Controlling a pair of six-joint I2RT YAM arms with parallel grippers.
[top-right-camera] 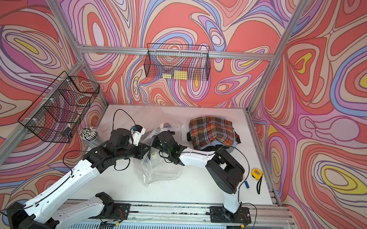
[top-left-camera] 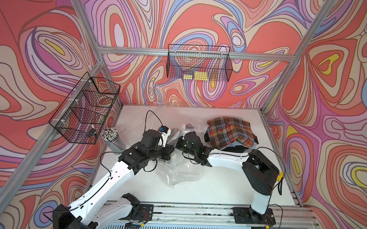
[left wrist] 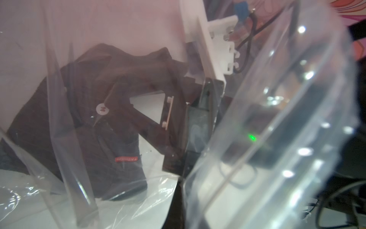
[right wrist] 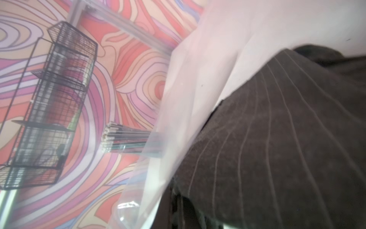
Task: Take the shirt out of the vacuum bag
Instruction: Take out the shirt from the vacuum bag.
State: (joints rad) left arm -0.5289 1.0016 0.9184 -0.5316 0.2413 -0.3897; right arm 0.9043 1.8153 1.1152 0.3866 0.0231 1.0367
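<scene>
Pull-out step, seemingly: left hand [top-left-camera: 172, 152] clamped on bag [top-left-camera: 175, 172], right hand [top-left-camera: 181, 138] closed on shirt [left wrist: 89, 123] inside; next, draw shirt out through mouth.

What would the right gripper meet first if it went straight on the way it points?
Probably the dark striped shirt inside the vacuum bag; it fills much of the right wrist view, though depth is unclear.

Folded plaid clothes [top-left-camera: 230, 132] sit just right of the right gripper [top-left-camera: 182, 138]. A clear cup of pencils [top-left-camera: 111, 135] stands left of the left gripper [top-left-camera: 170, 150], with a wire basket [top-left-camera: 85, 108] hanging beyond it. A yellow tape measure [top-right-camera: 257, 173] lies well off to the right gripper's right.
</scene>
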